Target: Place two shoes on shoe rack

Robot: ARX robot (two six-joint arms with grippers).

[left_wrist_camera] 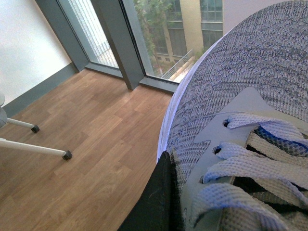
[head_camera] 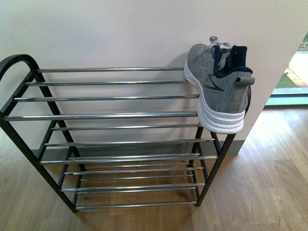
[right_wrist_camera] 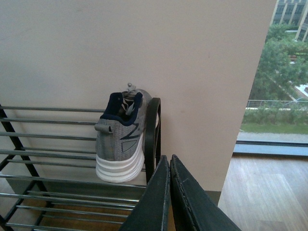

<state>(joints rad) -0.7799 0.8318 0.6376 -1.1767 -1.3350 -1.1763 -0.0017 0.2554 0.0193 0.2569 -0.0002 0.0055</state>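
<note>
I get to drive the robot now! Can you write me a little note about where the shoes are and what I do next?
Hands: the left gripper seems shut on the second sneaker, held up off the floor; only one finger shows. The right gripper is shut and empty.
Things: the first sneaker sits at the right end of the shoe rack, on the top shelf.
Done: one shoe placed.
Left: put the second sneaker on the rack, probably beside the first, then let go.
</note>
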